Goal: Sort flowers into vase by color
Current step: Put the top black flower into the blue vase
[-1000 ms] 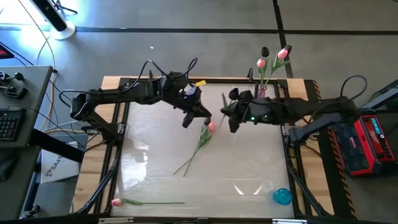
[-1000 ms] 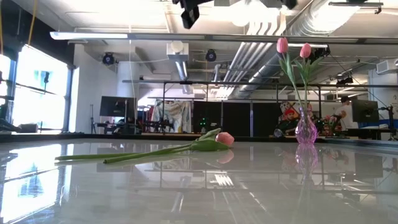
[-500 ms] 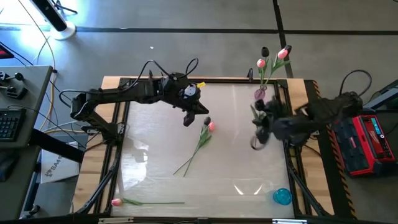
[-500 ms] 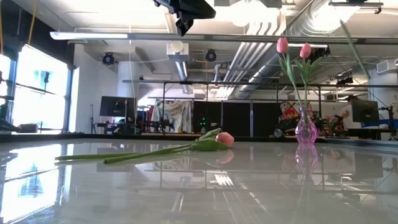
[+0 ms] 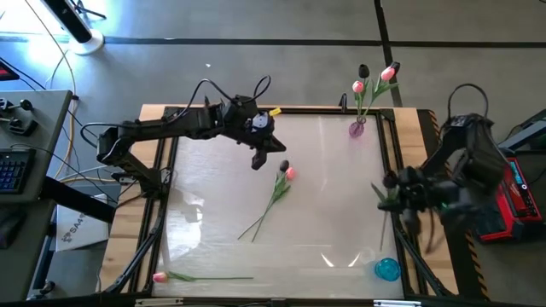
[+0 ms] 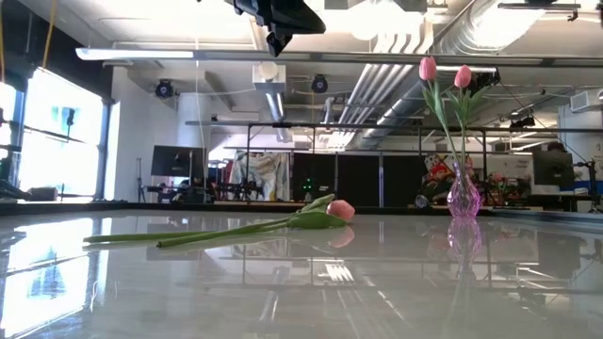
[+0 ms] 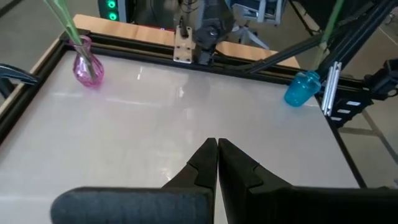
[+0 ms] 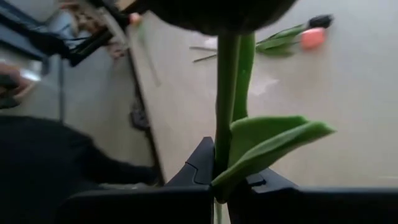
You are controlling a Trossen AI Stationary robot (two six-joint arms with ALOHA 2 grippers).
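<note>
We find no brand name or label that we can read on any object here. The right claw (image 8: 219,177) is at the right edge of the surface (image 5: 324,213) and pinches the green stem of a dark tulip (image 8: 226,99). The left claw (image 7: 217,152) hangs over the far middle of the surface, its fingers pressed together and holding nothing.

One pink tulip (image 5: 275,194) lies near the centre. Another pink tulip (image 5: 200,276) lies along the near edge, its head at the left corner. The purple vase (image 5: 356,128) stands at the far right corner with two pink flowers and two dark ones in it. The blue vase (image 5: 387,269) stands at the near right corner. Between the centre tulip and the right edge the surface is bare, and the near left part holds the other pink tulip.
</note>
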